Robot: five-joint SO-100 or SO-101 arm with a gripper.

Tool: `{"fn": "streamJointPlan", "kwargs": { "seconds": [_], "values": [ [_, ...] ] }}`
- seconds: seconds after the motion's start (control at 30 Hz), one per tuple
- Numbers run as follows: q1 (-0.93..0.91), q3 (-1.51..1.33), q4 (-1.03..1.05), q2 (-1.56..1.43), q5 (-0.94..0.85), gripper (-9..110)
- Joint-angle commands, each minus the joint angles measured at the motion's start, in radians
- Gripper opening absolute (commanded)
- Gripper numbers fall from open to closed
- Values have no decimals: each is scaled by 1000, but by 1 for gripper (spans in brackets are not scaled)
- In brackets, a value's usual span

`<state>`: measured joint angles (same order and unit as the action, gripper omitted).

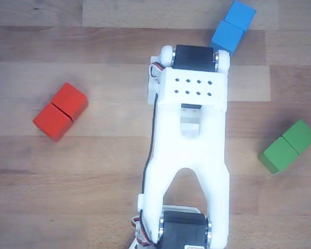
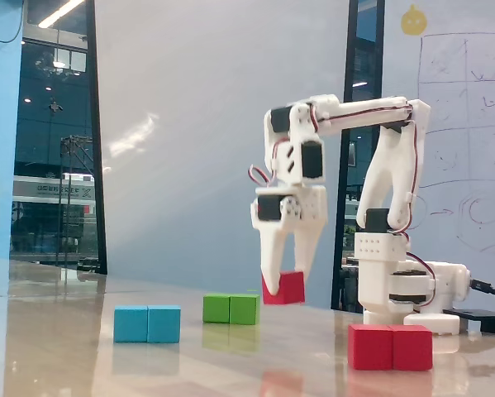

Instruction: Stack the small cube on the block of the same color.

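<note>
in the fixed view the tool [image 2: 285, 281] pinches the small red cube [image 2: 284, 288] clear above the surface [image 2: 230, 364], the green block [image 2: 231, 308] left behind it, blue block [image 2: 147, 323] farther left, red block [image 2: 390, 346] near right.

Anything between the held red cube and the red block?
Nothing visible. The gripper holds the small red cube clear of the table; the red block sits apart from the green block and blue block.
</note>
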<state>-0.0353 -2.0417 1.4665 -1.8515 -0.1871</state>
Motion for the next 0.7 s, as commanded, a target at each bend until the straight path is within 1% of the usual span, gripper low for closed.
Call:
{"fn": "streamJointPlan", "kwargs": {
  "seconds": [0.0, 0.23, 0.53, 0.67],
  "values": [
    [-5, 181, 84, -69, 11, 15],
    [2, 357, 196, -118, 11, 15],
    [18, 380, 206, -123, 2, 16],
    [100, 380, 209, -126, 9, 16]
  ]
}}
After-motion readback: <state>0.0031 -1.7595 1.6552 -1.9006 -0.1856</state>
